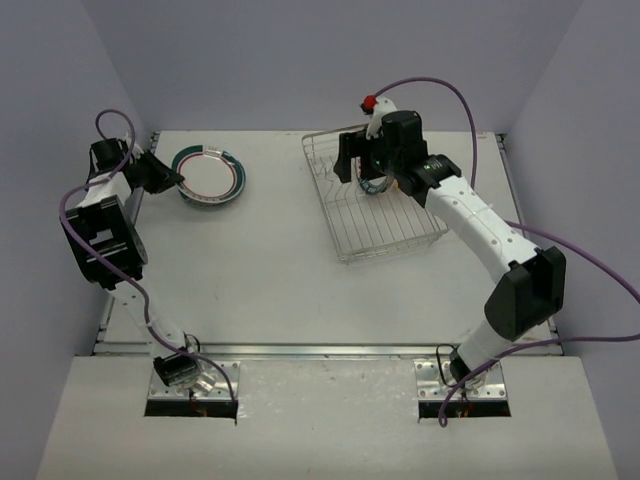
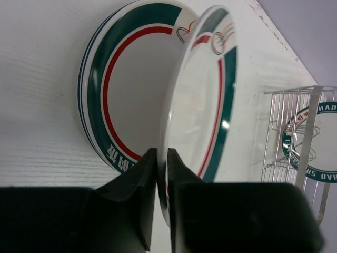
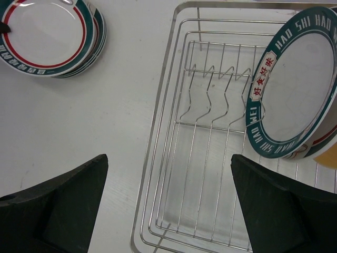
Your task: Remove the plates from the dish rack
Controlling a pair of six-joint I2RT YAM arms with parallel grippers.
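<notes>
My left gripper (image 2: pixel 162 153) is shut on the near rim of a white plate (image 2: pixel 205 100) with a teal and red rim. It holds the plate tilted on edge over a stack of like plates (image 2: pixel 131 79) lying on the table at the far left (image 1: pixel 210 177). My right gripper (image 3: pixel 169 158) is open and empty, hovering over the silver wire dish rack (image 3: pixel 174 105) at the far right (image 1: pixel 385 215). A teal-rimmed plate with red characters (image 3: pixel 300 89) leans in the rack's prongs. A tan-yellow plate edge (image 3: pixel 329 155) shows behind it.
The rack's upright prongs (image 3: pixel 210 100) left of the leaning plate hold nothing. Purple cables loop from both arms. Pale lavender walls close in the table at the back and sides. The metal table edge runs along the front.
</notes>
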